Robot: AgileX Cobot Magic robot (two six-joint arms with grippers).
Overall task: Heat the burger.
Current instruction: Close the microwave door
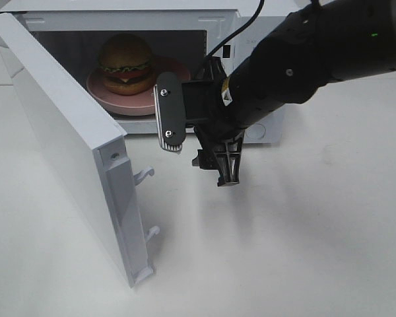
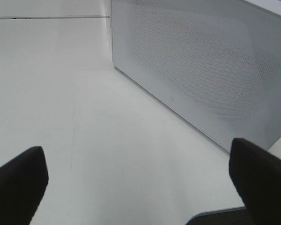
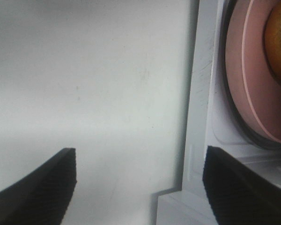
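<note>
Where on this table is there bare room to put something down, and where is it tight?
Bare table in front of the microwave, bordered by the open door. Crowded at the opening: the right gripper hangs there, plate and burger inside.

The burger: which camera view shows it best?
The exterior high view: the whole burger sits on the pink plate inside the open microwave. The right wrist view catches only an orange-brown edge of its bun. The left wrist view shows none of it.
</note>
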